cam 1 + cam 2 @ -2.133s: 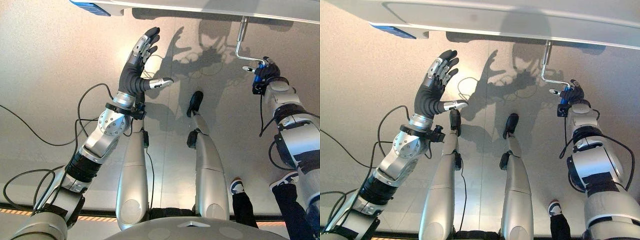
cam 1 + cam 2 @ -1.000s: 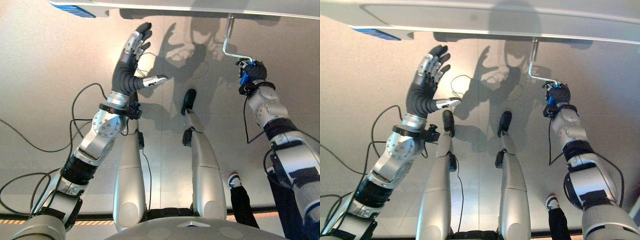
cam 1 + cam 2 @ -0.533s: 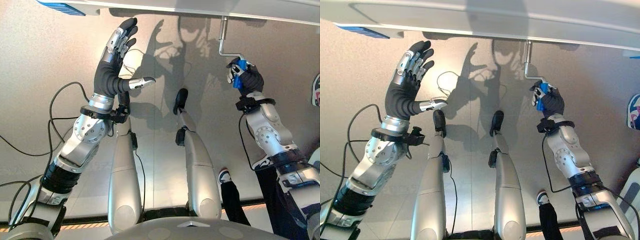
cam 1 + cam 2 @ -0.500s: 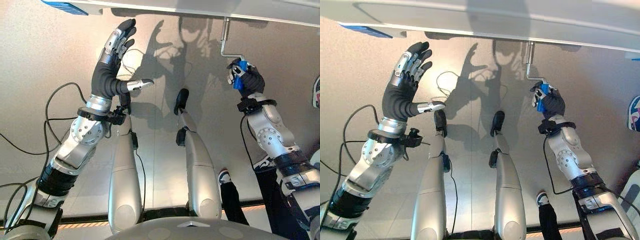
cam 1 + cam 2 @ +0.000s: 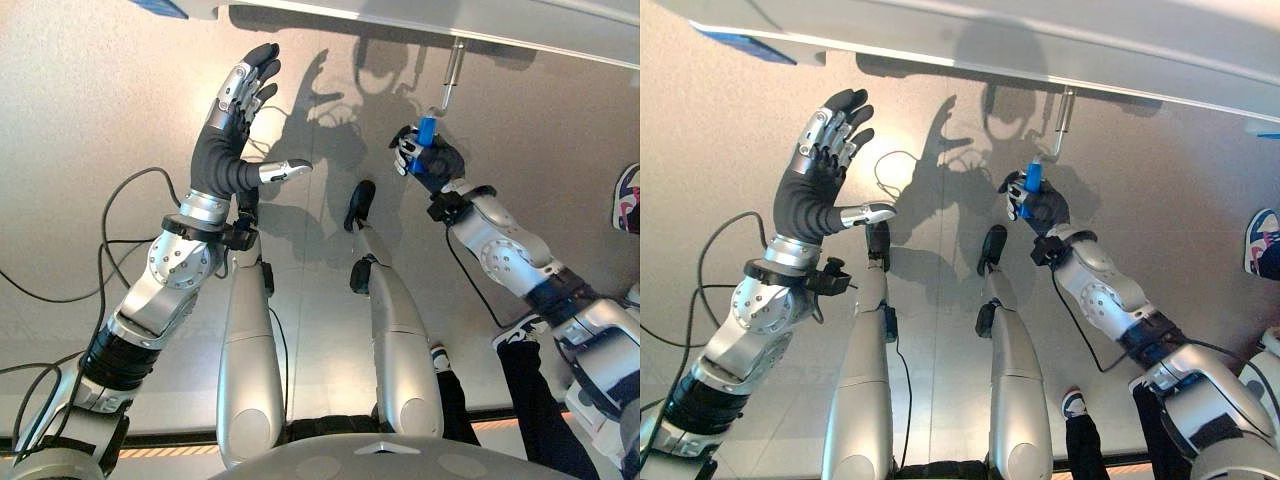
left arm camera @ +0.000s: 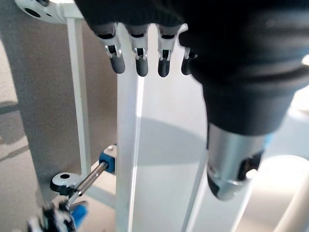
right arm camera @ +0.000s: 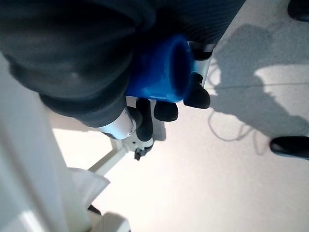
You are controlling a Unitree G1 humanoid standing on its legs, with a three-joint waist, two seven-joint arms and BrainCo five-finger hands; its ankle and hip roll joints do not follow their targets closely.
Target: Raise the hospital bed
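The hospital bed's pale foot edge (image 5: 400, 15) runs along the top of the eye views. From it hangs a metal crank (image 5: 452, 75) with a blue handle (image 5: 426, 130). My right hand (image 5: 432, 160) is shut on that handle, just left of and below the crank's shaft. In the right wrist view the dark fingertips (image 7: 193, 99) curl round the blue handle (image 7: 161, 72). My left hand (image 5: 225, 130) is raised over the floor to the left, open, with fingers spread and thumb out, holding nothing. The left wrist view looks past its straight fingers (image 6: 140, 58) at the white bed frame (image 6: 126, 159).
A person's dark trouser legs (image 5: 530, 400) and shoes stand at the lower right, close to my right arm. Another shoe (image 5: 628, 200) shows at the right edge. A blue panel (image 5: 750, 45) sits on the bed edge at the upper left.
My right hand has swung the blue handle from the right of the crank's shaft over to its left. The left hand stays raised and open. The camera has shifted slightly.
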